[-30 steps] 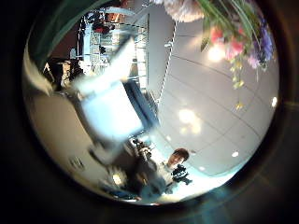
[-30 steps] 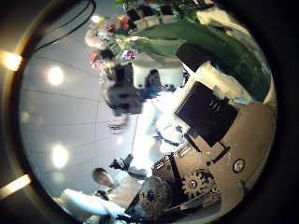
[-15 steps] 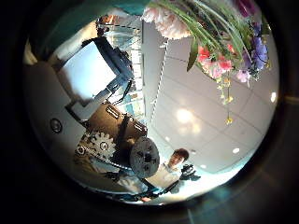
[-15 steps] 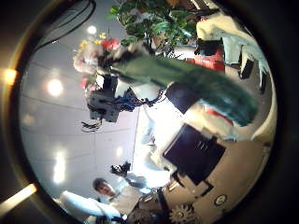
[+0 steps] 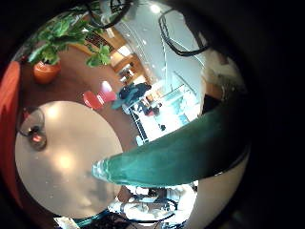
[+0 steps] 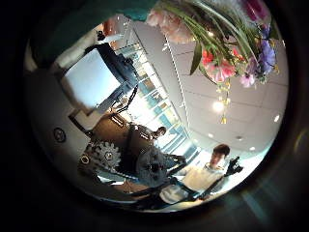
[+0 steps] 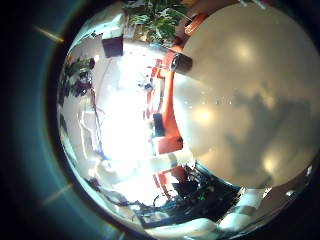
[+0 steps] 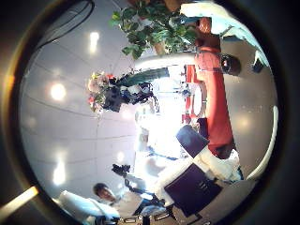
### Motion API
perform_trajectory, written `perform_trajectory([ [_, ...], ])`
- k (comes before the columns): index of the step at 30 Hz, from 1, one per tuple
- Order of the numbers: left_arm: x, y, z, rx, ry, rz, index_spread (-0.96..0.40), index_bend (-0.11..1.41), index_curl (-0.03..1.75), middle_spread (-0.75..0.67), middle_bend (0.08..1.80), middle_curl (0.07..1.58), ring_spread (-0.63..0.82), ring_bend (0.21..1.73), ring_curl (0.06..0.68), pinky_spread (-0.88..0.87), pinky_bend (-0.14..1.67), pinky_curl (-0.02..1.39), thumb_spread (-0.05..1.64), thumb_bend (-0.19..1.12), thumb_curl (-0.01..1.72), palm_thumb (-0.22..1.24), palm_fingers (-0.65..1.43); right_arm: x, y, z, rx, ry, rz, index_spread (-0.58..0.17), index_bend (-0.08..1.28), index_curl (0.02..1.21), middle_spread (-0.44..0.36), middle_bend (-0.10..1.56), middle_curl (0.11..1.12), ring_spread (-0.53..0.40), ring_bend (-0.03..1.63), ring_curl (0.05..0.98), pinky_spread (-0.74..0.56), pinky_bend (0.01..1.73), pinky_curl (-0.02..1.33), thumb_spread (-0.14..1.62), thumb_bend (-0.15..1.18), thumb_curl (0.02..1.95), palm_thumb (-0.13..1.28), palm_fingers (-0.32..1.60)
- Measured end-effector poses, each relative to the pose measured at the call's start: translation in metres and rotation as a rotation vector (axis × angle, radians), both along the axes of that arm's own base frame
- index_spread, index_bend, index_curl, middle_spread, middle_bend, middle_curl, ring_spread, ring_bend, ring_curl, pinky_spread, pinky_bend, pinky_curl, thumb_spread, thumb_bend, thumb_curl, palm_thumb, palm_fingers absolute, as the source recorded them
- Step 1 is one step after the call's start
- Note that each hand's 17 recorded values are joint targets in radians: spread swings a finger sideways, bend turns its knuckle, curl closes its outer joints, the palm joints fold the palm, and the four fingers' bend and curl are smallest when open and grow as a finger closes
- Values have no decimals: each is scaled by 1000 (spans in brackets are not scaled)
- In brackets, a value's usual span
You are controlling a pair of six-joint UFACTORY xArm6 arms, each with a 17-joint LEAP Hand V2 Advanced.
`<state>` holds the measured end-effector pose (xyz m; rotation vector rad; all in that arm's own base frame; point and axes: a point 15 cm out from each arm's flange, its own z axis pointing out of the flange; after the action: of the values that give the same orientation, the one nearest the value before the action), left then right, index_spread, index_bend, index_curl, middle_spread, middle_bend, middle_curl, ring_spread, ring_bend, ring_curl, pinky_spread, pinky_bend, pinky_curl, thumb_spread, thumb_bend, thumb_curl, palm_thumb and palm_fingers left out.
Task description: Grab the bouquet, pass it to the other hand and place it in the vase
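Bouquet [image 8: 105,84] held (light, soft, easily crushed).
Wrap [image 5: 176,153] below blooms is clasped by left hand [image 8: 127,97]; grip is advised there. Right hand [image 8: 202,183] fingers: cannot be told.

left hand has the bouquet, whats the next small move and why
Probably start carrying the bouquet toward the vase: the left hand alone is curled round its stems, and the right palm's view shows it well away. I can make out the vase.

We log, close to this palm, the bouquet [image 6: 227,43] with pink and purple blooms and green leaves set against a lit ceiling, and beside it the robot's white, black and geared parts reaching in.
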<state>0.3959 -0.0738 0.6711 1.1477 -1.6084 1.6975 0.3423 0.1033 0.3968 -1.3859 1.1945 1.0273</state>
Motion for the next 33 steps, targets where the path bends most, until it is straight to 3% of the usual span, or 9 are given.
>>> perform_trajectory([
  [5, 12, 17, 2, 4, -25, 64, -696, 772, 1208, -514, 1229, 1003, -372, 1658, 568, -601, 1167, 1148, 1103, 184, 838, 1042, 900, 4, -1, -1, 9, 8, -11, -351, 343, 486, -46, 548, 444, -48, 883, 387, 224, 862, 541, 1004, -26, 600, 738, 6],
  [11, 28, 36, -3, 14, -50, 133, -707, 754, 1261, -516, 1231, 1004, -370, 1660, 565, -618, 1146, 1198, 1114, 175, 874, 1043, 904, 16, -7, -8, -17, 7, -59, -330, 271, 438, -14, 474, 404, 17, 806, 341, 333, 783, 472, 1016, -24, 567, 745, 50],
  [19, 51, 56, -15, 57, -86, 224, -715, 730, 1312, -518, 1224, 1005, -372, 1654, 562, -637, 1116, 1246, 1122, 161, 913, 1044, 911, 26, -8, -5, 13, 8, -93, -302, 197, 407, 14, 382, 368, 72, 702, 294, 381, 709, 411, 1030, -23, 540, 742, 68],
  [33, 95, 76, -54, 59, -55, 278, -718, 684, 1367, -523, 1203, 1008, -375, 1637, 558, -666, 1068, 1300, 1134, 139, 964, 1046, 933, 35, -8, -21, 86, 77, -129, -275, 161, 344, 59, 288, 347, 129, 618, 258, 407, 661, 348, 1045, -22, 514, 728, 88],
])
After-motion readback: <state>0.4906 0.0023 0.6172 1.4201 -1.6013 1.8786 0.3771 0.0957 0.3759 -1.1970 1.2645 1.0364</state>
